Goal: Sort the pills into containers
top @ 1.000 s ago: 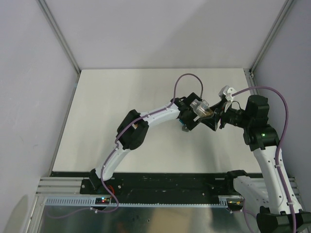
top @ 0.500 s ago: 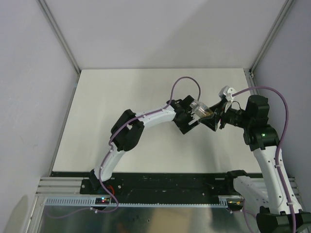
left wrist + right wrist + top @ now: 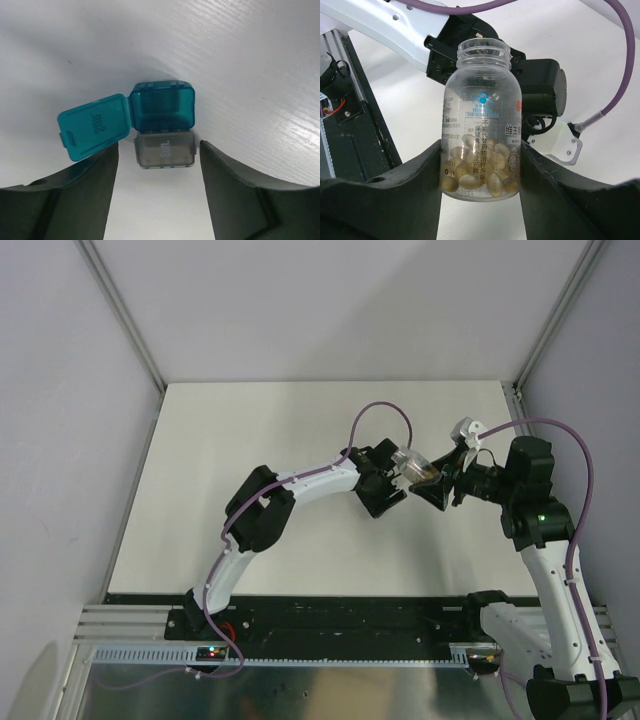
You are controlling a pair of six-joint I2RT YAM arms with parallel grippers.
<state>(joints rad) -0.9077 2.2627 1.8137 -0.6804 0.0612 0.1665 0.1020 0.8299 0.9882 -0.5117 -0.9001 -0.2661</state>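
Observation:
A teal-blue box (image 3: 162, 104) sits on the white table, its teal lid (image 3: 94, 126) flipped open to the left and a shut grey flap (image 3: 165, 150) on its near side. My left gripper (image 3: 159, 152) is open just above it, with a finger on each side of the grey flap and not touching it. In the top view the left gripper (image 3: 381, 496) hides the box. My right gripper (image 3: 481, 150) is shut on a clear, uncapped vial (image 3: 481, 125) holding several amber pills (image 3: 480, 175). The vial (image 3: 412, 468) is tilted towards the left gripper.
The left arm (image 3: 300, 485) arcs across the middle of the white table (image 3: 250, 430). Grey walls stand on three sides, with metal rails at the corners. A black strip and mounting rail (image 3: 330, 615) run along the near edge.
The left arm's elbow has swung left and its wrist has settled over the box, hiding a teal patch seen earlier. The right gripper and vial have barely moved.

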